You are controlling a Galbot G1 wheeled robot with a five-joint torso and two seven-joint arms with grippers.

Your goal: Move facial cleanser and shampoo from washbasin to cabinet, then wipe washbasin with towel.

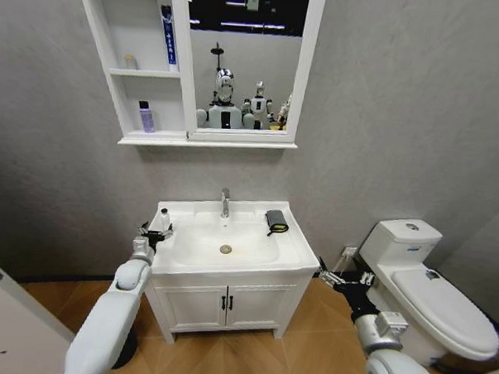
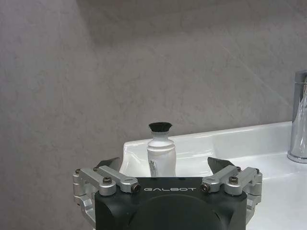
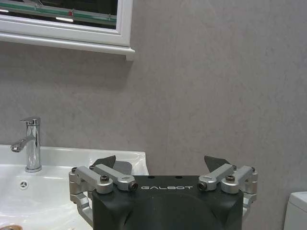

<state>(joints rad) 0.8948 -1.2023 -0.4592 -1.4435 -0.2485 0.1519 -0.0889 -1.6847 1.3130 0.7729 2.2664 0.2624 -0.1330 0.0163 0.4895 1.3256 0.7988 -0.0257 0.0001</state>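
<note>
White toilet (image 1: 432,282) right of vanity (image 1: 225,302), lid down; grey wall (image 1: 385,118) behind.

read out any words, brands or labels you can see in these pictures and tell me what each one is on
"GALBOT" on the black body of the left tool.
"GALBOT" on the black body of the right tool.
Dark print on the small white black-capped bottle: too small to read.
Print on the tall blue and white tube in the white wall cabinet: too blurred to read.

bottle (image 2: 160,153) between open left gripper (image 2: 164,168) fingers | wall close behind (tap (image 1: 225,202) well clear)
</note>
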